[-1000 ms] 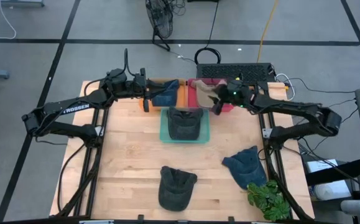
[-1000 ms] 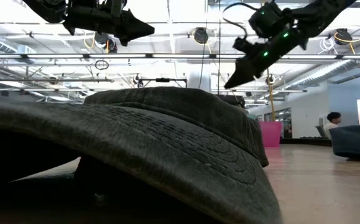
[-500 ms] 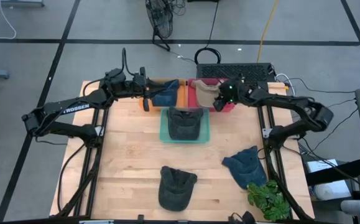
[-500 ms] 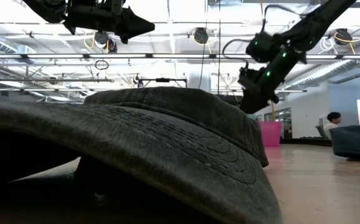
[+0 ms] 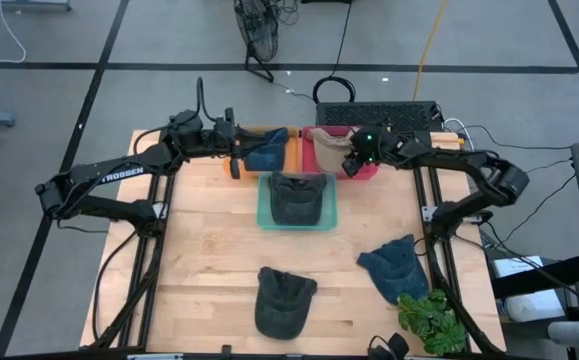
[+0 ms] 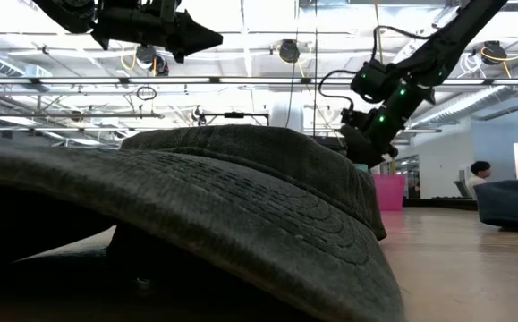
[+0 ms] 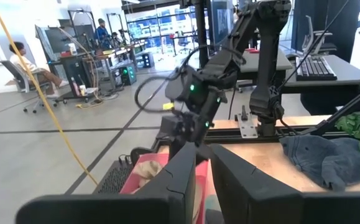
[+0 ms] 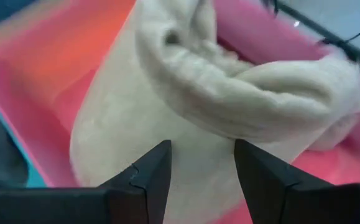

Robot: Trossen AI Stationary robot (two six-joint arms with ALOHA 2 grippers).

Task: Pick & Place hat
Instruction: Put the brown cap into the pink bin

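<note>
A beige hat (image 5: 326,150) lies crumpled in the pink bin (image 5: 369,172) at the table's far edge. My right gripper (image 5: 345,162) slants down over it, open; in the right wrist view its fingers (image 8: 148,180) stand close over the hat's folded cloth (image 8: 204,93). My left gripper (image 5: 237,152) waits level above the orange bin (image 5: 235,170), which holds a blue hat (image 5: 267,150); its fingers (image 7: 186,168) show a narrow gap with nothing in it. A dark grey hat (image 5: 297,198) lies in the teal bin (image 5: 265,215). My right gripper comes at the beige hat slanting down from the table's right side. Its open fingers straddle a fold of the hat (image 8: 198,124), which rests in the pink bin. I cannot tell whether the fingertips touch the cloth.
A dark hat (image 5: 282,300) lies on the table near the front edge and fills the low view (image 6: 196,206). A blue hat (image 5: 394,265) lies front right beside a green plant (image 5: 429,320). A black keyboard tray (image 5: 379,115) stands behind the bins.
My right gripper has come down toward the beige hat in the pink bin, shifting a little toward the table's right and tipping its fingers further downward. It has stayed open. The hats have not moved.
</note>
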